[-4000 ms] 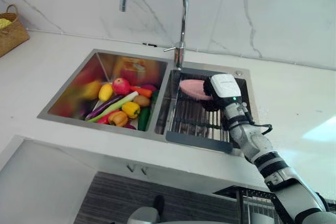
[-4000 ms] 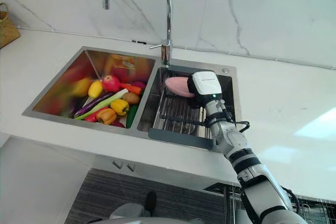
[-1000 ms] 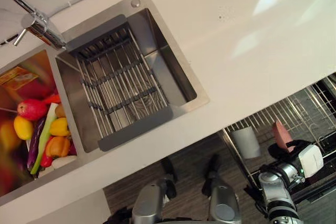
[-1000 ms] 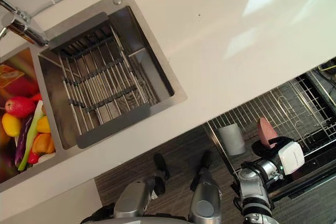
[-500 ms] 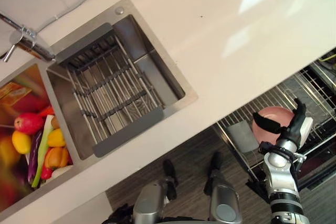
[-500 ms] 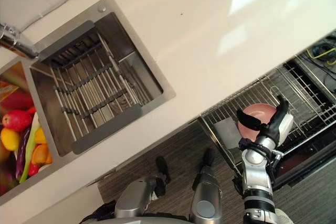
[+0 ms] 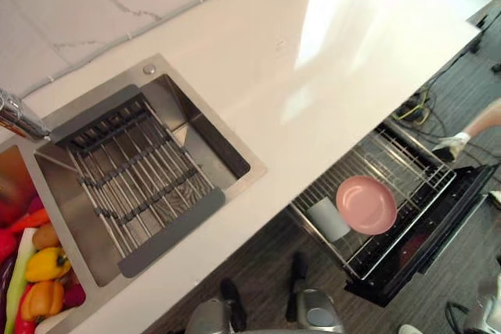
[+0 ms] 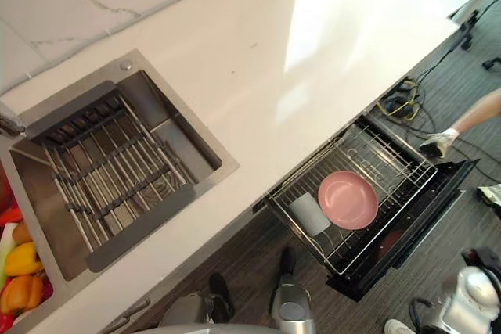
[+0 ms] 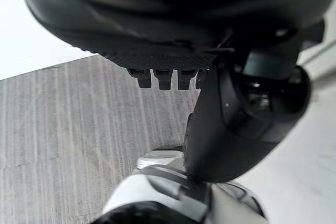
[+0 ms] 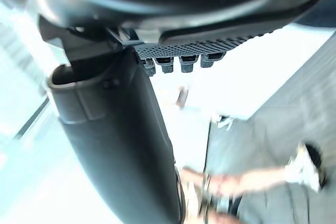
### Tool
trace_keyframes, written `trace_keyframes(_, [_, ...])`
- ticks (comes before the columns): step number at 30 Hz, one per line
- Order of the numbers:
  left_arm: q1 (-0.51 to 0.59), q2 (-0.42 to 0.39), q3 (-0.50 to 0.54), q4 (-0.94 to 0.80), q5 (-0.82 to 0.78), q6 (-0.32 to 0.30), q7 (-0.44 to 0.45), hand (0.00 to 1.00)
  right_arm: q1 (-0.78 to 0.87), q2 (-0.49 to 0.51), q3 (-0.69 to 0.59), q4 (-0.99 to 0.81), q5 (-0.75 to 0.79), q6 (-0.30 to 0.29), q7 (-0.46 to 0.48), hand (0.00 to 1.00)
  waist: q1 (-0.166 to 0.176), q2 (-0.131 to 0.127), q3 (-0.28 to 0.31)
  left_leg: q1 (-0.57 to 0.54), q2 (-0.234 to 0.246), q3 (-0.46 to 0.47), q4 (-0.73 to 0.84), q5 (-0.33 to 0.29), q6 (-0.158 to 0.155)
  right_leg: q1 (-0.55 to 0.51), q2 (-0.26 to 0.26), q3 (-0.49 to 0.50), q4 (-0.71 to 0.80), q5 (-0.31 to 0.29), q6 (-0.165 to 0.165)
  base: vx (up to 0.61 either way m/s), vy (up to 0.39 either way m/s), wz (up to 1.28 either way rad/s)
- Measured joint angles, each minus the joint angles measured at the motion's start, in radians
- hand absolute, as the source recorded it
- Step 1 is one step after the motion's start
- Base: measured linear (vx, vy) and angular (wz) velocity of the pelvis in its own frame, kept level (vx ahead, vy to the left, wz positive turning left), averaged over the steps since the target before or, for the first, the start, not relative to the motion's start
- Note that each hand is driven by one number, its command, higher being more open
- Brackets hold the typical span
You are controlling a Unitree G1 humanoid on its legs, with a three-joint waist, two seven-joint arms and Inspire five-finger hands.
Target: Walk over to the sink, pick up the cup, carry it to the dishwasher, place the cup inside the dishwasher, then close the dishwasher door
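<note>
Right hand (image 10: 113,129) slack, nothing in it. Left hand (image 9: 157,19) likewise loose and empty. Pink cup (image 7: 366,205) lies in the pulled-out dishwasher rack (image 7: 407,158), lower right of frame, mouth toward the camera, just beside a grey cup (image 7: 327,218). Dishwasher door (image 7: 438,228) hangs open. Sink (image 7: 200,127) at left: drain grid (image 7: 133,174) in one basin, vegetables (image 7: 39,271) in the lower-left one. Half a second ago the right hand was at the cup; now it is off it.

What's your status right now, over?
Left hand and right hand open, empty. Pink cup in dishwasher rack. Dishwasher door open; person's leg nearby.
</note>
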Motion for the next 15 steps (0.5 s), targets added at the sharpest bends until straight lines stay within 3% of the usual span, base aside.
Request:
trace_keyframes(5, [0.008,-0.011,-0.002,0.007,-0.001,0.024,0.027,1.00,0.044,0.166,0.046,0.063,0.348,-0.027,0.225,1.00,-0.018,0.011,-0.036,0.017,0.001,0.019,-0.010,-0.005,-0.009,0.009,-0.005,-0.004,-0.010,-0.012,-0.007,-0.09,-0.005,-0.13])
trace_keyframes(9, [0.013,-0.027,-0.005,0.032,-0.005,-0.008,0.032,1.00,0.048,0.275,0.241,0.061,0.373,-0.024,0.342,1.00,-0.006,0.023,-0.043,0.013,0.001,0.014,-0.019,0.000,-0.016,0.009,-0.009,-0.032,-0.010,-0.007,-0.014,-0.07,-0.024,0.01])
trace_keyframes(10, [0.013,-0.033,-0.008,0.032,-0.007,-0.021,0.031,1.00,0.047,0.280,0.319,0.060,0.372,-0.013,0.374,1.00,0.011,0.034,-0.050,0.009,0.001,0.004,-0.019,0.000,-0.017,0.010,-0.009,-0.041,-0.010,-0.007,-0.014,-0.02,-0.026,0.26])
trace_keyframes(11, [0.014,-0.036,-0.017,0.029,-0.008,-0.036,0.030,1.00,0.048,0.288,0.352,0.049,0.333,-0.013,0.368,1.00,0.029,0.039,-0.053,0.002,-0.001,-0.016,-0.020,0.003,-0.017,0.012,-0.011,-0.059,-0.011,-0.007,-0.014,0.00,-0.017,0.34])
trace_keyframes(15, [0.019,-0.036,-0.017,0.033,-0.010,-0.058,0.023,1.00,0.059,0.263,0.381,0.047,0.333,0.028,0.389,1.00,0.035,0.046,-0.056,-0.008,-0.011,-0.055,-0.043,0.031,0.001,0.014,-0.020,-0.099,-0.008,0.000,-0.004,0.03,-0.003,0.34])
